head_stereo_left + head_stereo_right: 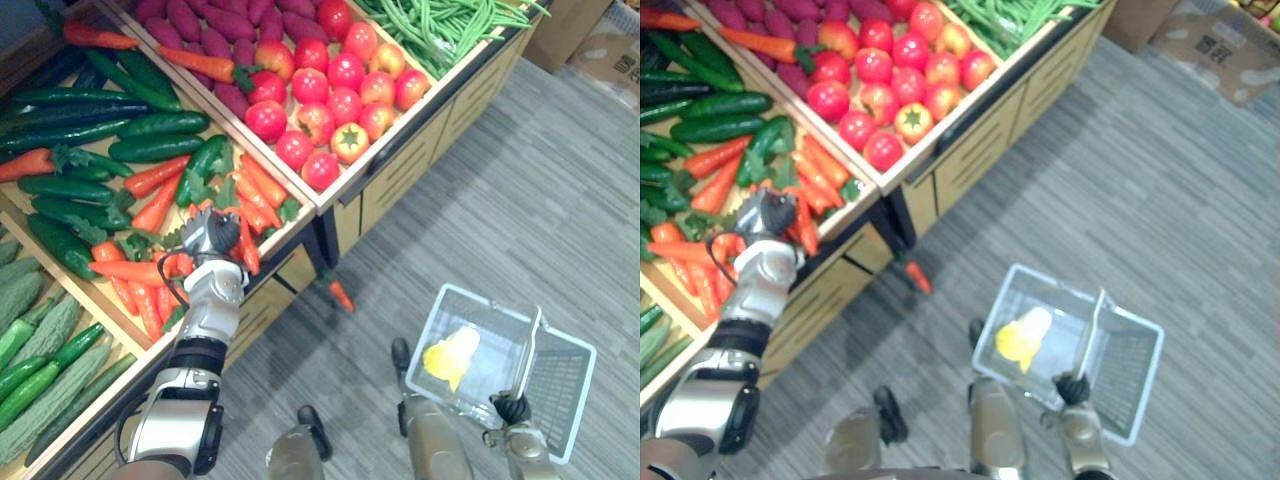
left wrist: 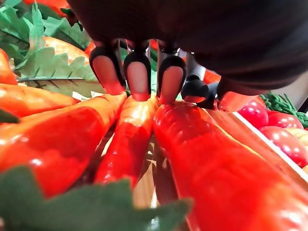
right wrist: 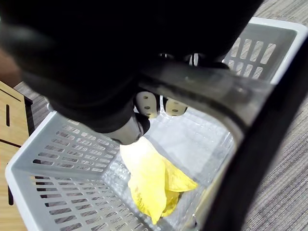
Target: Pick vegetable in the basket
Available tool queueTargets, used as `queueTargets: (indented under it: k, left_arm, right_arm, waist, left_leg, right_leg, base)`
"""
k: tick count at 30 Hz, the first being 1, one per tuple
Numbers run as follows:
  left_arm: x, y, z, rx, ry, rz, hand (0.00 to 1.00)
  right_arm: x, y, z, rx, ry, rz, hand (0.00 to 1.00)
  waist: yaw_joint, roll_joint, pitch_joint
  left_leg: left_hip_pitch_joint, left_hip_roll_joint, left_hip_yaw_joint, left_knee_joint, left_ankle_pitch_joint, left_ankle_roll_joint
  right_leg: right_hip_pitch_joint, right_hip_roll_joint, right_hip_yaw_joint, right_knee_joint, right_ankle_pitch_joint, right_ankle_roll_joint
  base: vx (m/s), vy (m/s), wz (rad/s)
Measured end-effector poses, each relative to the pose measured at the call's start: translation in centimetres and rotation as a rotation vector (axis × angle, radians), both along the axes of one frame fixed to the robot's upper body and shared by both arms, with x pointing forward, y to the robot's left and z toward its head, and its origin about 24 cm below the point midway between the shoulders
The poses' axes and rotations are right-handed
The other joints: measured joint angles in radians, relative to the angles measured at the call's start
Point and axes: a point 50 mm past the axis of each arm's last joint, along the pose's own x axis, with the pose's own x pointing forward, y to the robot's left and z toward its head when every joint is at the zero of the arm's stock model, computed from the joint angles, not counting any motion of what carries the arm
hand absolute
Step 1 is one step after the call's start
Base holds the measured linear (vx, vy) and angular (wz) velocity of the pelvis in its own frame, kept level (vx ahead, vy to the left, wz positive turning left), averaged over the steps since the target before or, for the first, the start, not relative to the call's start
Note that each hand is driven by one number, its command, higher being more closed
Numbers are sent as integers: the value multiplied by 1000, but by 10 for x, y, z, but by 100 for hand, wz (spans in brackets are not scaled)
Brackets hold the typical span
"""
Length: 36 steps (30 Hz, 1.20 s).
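Orange carrots (image 1: 135,271), cucumbers (image 1: 150,148) around left hand (image 1: 210,236); right hand (image 1: 512,408) grips basket (image 1: 487,300).

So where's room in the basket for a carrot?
The basket is bare right of its handle, which the right hand holds; the yellow vegetable lies in its left part. The carrots under the left hand are packed.

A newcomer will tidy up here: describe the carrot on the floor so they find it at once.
Find the wooden produce stand and its bin of red tomatoes. Under that bin's near corner, by the stand's dark leg, one orange carrot lies on the grey floor, between stand and white basket. Every other carrot is heaped in a bin; this one lies alone.
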Motion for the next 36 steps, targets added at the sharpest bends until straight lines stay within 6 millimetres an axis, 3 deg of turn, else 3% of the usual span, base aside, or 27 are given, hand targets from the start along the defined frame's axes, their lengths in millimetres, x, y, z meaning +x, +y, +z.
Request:
queueTargets:
  k: [12,15,16,19,25,27,29,36]
  left_arm:
    - [-6,-8,57,65,-248,-68,100]
    - [-9,-8,54,67,-247,-72,100]
    - [-12,-6,47,67,-225,-66,0]
    - [-16,-2,37,68,-198,-58,0]
    - [-24,5,18,59,-118,-49,0]
    - [-27,8,2,-7,-71,-25,0]
    - [-32,12,-24,-218,-31,36,0]
    - [-40,-1,-52,-410,4,51,0]
  right_arm:
    - [-10,-4,-4,5,26,-24,100]
    - [-18,-8,-8,21,56,-51,100]
    - [-24,-9,-12,28,81,-60,100]
    - [-35,-11,-17,35,126,-81,100]
    - [-40,-13,-18,46,144,-93,100]
    - [-44,-13,-20,51,161,-102,100]
    - [-48,-14,-23,58,184,-121,100]
    - [-50,-15,-24,62,199,-136,100]
  waist:
    - [12,6,-5]
    - [18,13,-26]
    - [19,14,-48]
    - [21,20,-102]
    - [18,23,-127]
    - [17,23,-141]
    - [12,24,-150]
    - [-7,23,-154]
  left_leg:
    - [37,-16,-46,-9,8,5]
    - [51,-28,-67,-32,22,7]
    - [66,-33,-71,-52,29,5]
    - [73,-43,-90,-85,44,5]
    - [94,-58,-103,-113,56,8]
    - [94,-63,-103,-120,57,9]
    - [103,-70,-107,-130,59,10]
    - [121,-78,-119,-137,59,10]
  right_leg:
    - [61,-11,-41,1,-3,-4]
    - [84,-21,-64,-9,-3,-4]
    - [98,-23,-71,-19,-3,-4]
    - [112,-30,-90,-36,-3,-4]
    - [140,-43,-106,-59,0,0]
    - [142,-46,-106,-68,2,3]
    - [157,-50,-109,-89,11,3]
    - [175,-56,-114,-89,11,3]
  base:
    - [-20,-36,9]
    - [-20,-36,20]
    - [10,-30,22]
    - [17,-26,19]
    - [2,-6,8]
    - [0,0,0]
    - [22,-5,3]
    - [0,-2,2]
